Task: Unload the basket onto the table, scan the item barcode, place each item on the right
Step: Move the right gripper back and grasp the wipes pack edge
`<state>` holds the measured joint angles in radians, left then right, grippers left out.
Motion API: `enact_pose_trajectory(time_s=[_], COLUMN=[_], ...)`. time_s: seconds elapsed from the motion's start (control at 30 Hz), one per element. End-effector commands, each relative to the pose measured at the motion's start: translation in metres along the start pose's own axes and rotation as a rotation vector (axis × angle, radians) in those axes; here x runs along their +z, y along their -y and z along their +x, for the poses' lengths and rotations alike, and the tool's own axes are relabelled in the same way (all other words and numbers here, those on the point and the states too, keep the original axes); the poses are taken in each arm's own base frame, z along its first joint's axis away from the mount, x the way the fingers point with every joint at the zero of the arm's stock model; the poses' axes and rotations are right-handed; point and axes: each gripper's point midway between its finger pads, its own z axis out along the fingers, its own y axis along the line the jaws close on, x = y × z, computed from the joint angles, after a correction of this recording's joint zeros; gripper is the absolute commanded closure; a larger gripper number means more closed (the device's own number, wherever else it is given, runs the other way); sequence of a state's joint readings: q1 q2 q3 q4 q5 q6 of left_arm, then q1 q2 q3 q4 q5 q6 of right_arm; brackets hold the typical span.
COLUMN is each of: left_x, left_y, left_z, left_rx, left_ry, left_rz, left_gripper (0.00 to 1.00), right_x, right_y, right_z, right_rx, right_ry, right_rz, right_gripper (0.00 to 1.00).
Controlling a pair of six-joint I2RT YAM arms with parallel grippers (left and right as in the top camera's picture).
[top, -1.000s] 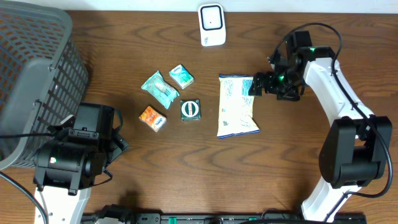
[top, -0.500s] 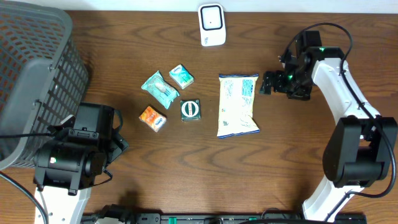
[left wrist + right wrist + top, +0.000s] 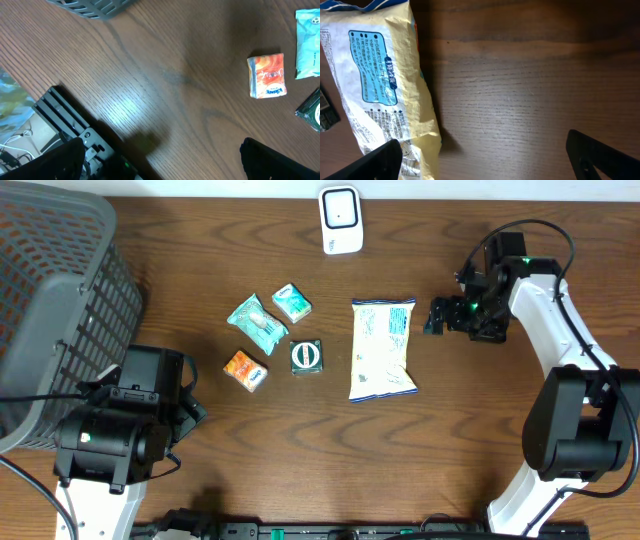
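Right gripper, jaws wide apart, has withdrawn rightward from bag; overhead alone shows scanner. Left gripper, jaws spread, near orange packet.

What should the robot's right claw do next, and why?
Probably slide the right claw left to the bag's edge and grip it. The claw is open, empty and just beside the bag, not touching it. The bag lies flat, away from the scanner.
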<state>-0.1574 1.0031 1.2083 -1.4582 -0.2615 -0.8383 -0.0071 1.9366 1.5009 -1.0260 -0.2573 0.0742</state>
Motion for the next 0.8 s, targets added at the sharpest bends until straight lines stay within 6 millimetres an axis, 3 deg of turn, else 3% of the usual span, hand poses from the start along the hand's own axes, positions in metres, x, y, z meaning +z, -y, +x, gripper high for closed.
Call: enact_pose_trajectory(time_s=[0.0, 0.4, 0.77], left_x=[-0.005, -0.005, -0.005], left_y=[-0.001, -0.001, -0.001], left_z=[-0.005, -0.005, -0.005], left_rx=[-0.020, -0.019, -0.020], left_ry=[0.025, 0.025, 0.025], left_rz=[0.004, 0.004, 0.004], left_gripper=[0.02, 0.02, 0.02], right_x=[-0.003, 0.013, 0.058], right_y=[-0.003, -0.036, -0.074], right_z=[0.002, 0.007, 0.005], right_rx=[-0.018, -0.029, -0.008], right_ry=[0.010, 0.021, 0.120], right_rz=[-0.026, -0.277, -0.394], right_gripper=[0.01, 0.01, 0.01])
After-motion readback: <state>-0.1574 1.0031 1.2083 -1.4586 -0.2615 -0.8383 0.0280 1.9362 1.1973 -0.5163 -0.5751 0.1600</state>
